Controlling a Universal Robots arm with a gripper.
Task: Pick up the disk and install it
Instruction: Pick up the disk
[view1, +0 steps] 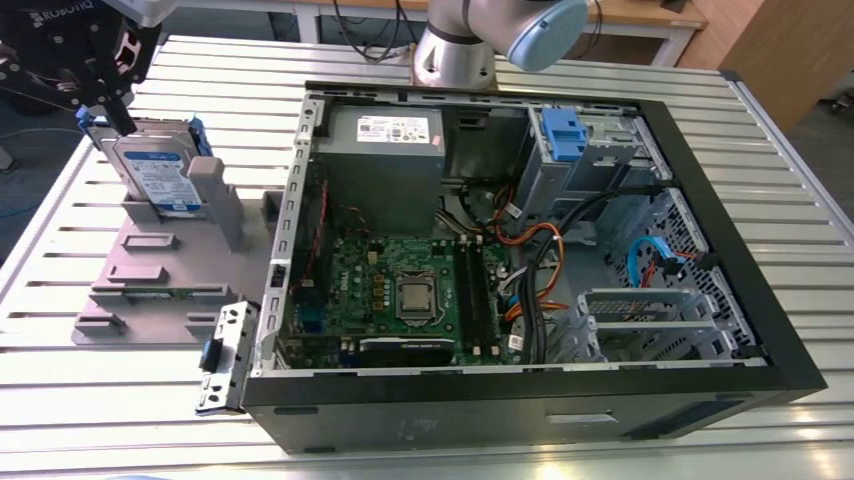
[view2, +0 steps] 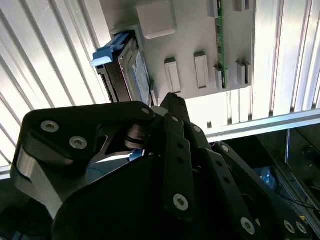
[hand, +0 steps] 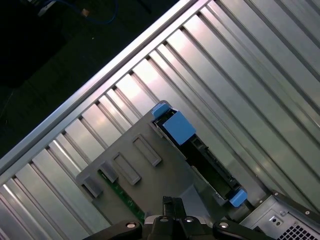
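Exterior view, ten o'clock: gripper (view1: 114, 112) sits right at the upper edge of the disk (view1: 156, 175). The claw is shut on nothing. The disk stands on edge in the grey fixture (view1: 174, 318) on the slatted table (view1: 54, 400). At three o'clock from the fixture is the open computer case (view1: 534, 410), touching it.
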